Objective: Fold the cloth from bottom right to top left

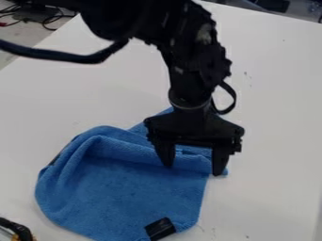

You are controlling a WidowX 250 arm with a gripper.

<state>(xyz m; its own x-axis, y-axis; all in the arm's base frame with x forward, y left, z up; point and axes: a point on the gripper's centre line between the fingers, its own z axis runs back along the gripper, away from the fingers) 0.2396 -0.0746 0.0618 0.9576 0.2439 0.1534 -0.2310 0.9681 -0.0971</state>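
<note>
Near the camera, the bottom right of a blue cloth [125,200] is seen lying flat beside a black patch [160,228], not yet carried toward the top left. A dark item [19,229] with a touch of orange is set at the near left edge. Farther up, the cloth is bunched into a raised ridge, with a flap spread beyond it. The jaws [194,170] are held wide apart at the ridge's right end; cloth is seen between them, but none appears pinched. The fold is judged to be only partly made at best: a rumpled far side is shown, while the near corner is left to be lifted and laid across. All is carried on a white surface [277,99], faintly marked. Past its far left edge, loose cables [47,18] are strewn over a grey floor [14,34].
</note>
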